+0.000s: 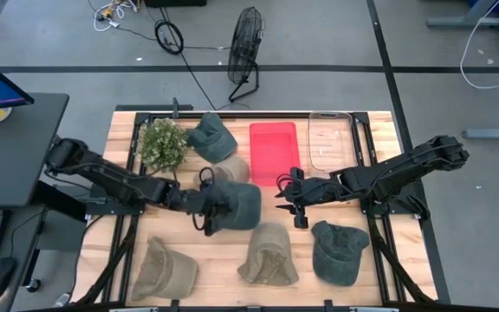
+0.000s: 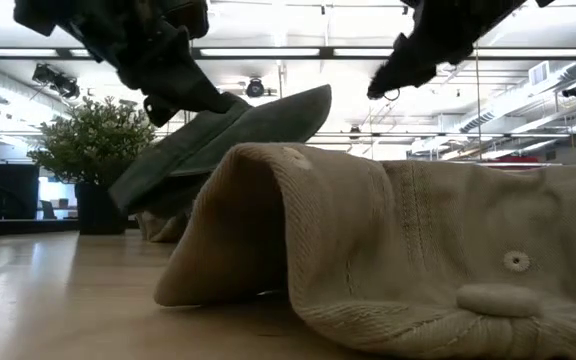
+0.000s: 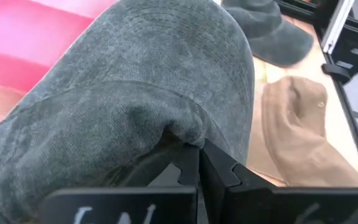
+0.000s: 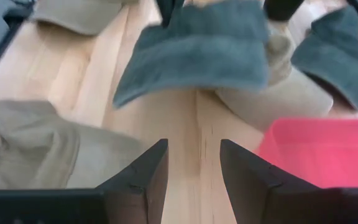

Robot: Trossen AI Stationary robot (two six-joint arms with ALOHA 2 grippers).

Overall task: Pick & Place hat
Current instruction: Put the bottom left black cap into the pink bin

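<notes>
A dark green hat point(image 1: 239, 206) is in my left gripper point(image 1: 208, 208) near the middle of the table. In the low view the hat point(image 2: 228, 140) sits tilted above the wood, brim end raised. My left gripper is shut on it. My right gripper point(image 1: 291, 198) is open and hovers just to the hat's right without touching it. Its wrist view shows the fingers point(image 4: 194, 165) apart, the hat's brim point(image 4: 197, 50) ahead and bare wood between. My left gripper pinches a fold of the hat's crown cloth point(image 3: 182, 137) between its two fingers point(image 3: 219, 171). It is on the side of the hat toward the table's left and comes slanting down from that side. The hat is lifted clear of the table and tilted, with its brim point(image 2: 303, 105) pointing up and away from the gripper.
A red tray point(image 1: 273, 153) and a clear container point(image 1: 329, 139) lie at the far side, and a potted plant point(image 1: 163, 143) at far left. Other hats lie around: dark green point(image 1: 212, 137), tan point(image 1: 229, 170), tan point(image 1: 163, 269), tan point(image 1: 268, 256), dark green point(image 1: 338, 251).
</notes>
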